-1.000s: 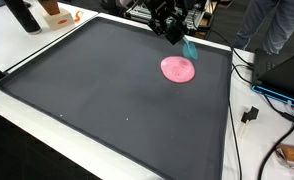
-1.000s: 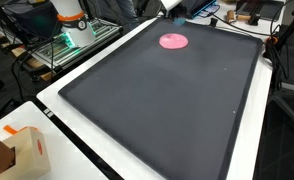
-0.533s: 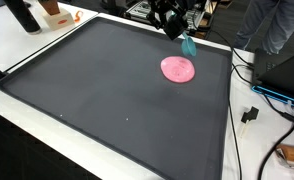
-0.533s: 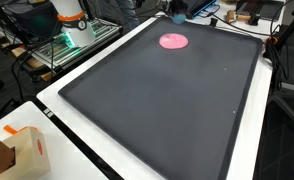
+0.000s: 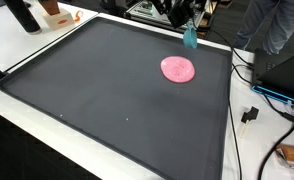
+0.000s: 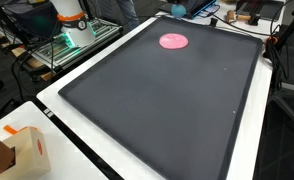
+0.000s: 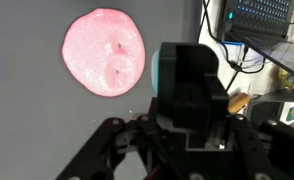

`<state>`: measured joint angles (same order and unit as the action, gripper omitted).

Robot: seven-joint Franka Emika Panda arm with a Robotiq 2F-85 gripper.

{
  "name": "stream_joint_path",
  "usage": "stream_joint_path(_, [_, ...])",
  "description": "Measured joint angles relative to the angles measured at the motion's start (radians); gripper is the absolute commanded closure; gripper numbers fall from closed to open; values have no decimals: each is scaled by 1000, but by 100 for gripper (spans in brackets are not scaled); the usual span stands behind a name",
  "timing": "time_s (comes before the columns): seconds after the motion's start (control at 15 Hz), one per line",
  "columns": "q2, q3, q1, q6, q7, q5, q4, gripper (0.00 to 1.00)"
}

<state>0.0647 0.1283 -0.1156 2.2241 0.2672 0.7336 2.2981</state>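
The claw (image 5: 186, 24) is recorded clamped on a small teal object (image 5: 190, 39), its kind not resolved, held in the air over the far edge of the black mat (image 5: 107, 95) on the white tabletop (image 5: 32, 48). A pink disc (image 5: 178, 69) is noted flat on the mat, near the teal object but apart from it. The lift is judged done; the set-down is not yet made.
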Motion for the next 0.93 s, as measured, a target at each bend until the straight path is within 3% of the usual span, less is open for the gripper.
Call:
stream_joint_path(0.6, [76, 68, -38, -7, -447, -377, -55, 74])
stream_joint_path(0.93, [82, 107, -46, -69, -655, -551, -104, 74])
